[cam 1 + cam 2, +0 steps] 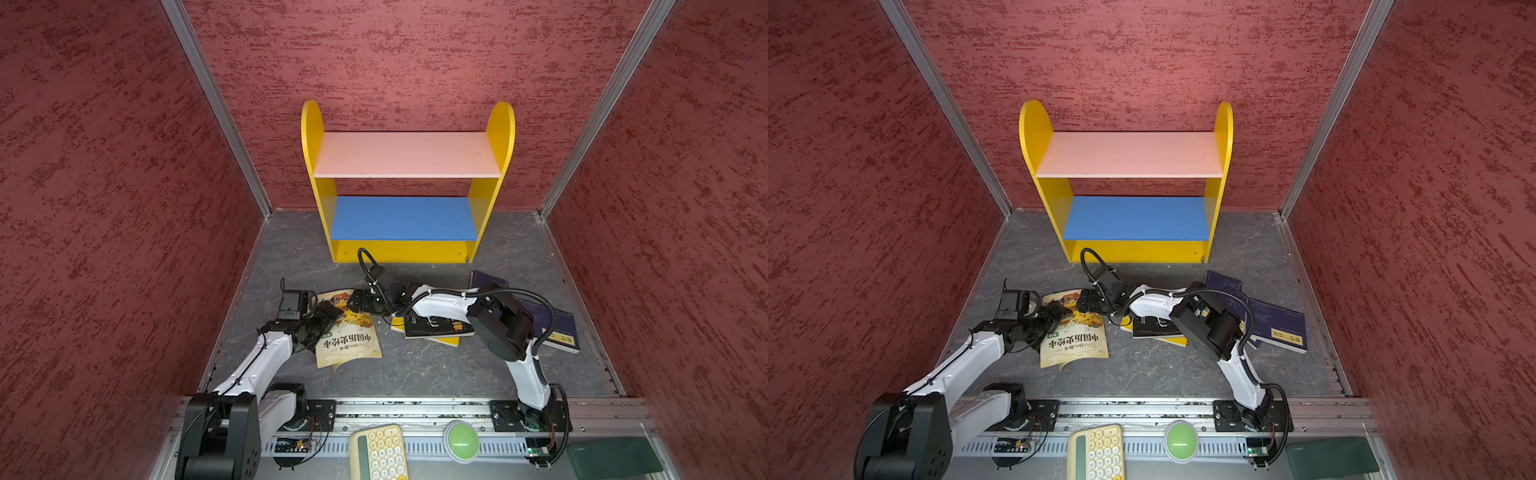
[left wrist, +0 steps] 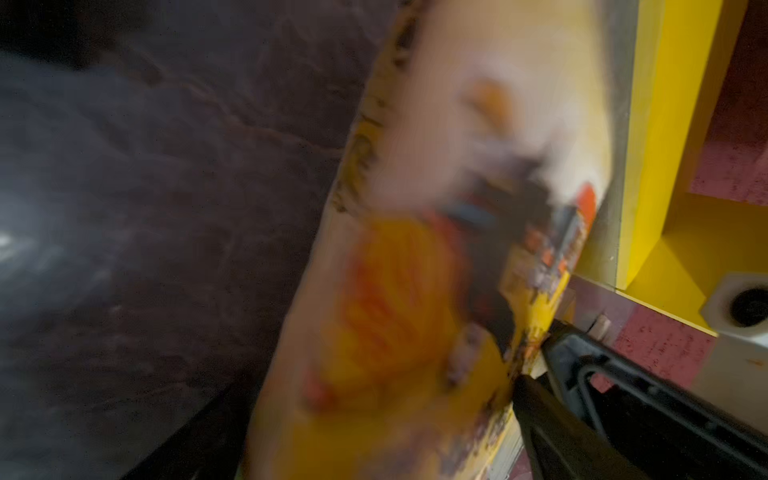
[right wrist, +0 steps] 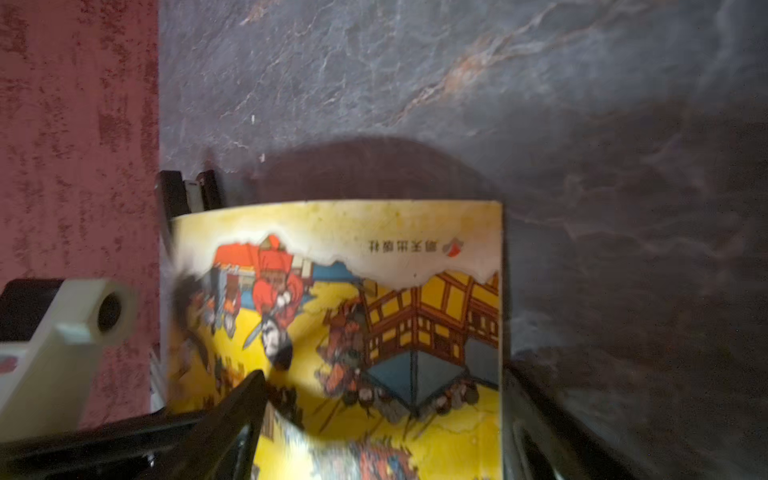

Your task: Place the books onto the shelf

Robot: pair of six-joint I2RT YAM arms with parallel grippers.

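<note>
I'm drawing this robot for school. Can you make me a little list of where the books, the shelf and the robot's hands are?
shelf: at the back, both boards bare
big picture book: lying on the floor, between the two grippers
left gripper: open, at that book's far-left edge
right gripper: open, at its far-right corner
black book: lying on a yellow book, right of the middle
navy books: overlapping pile, far right
books on shelf: none yet

Item, your left arm (image 1: pixel 257 357): it is stretching forward and low, and the left gripper (image 1: pixel 332 309) is pointing toward the middle, jaws standing wide.
Item, your right arm (image 1: pixel 440 305): it is reaching across the middle, and the right gripper (image 1: pixel 353 300) is sitting just beside the left one, fingers (image 3: pixel 241 411) spread wide.
</note>
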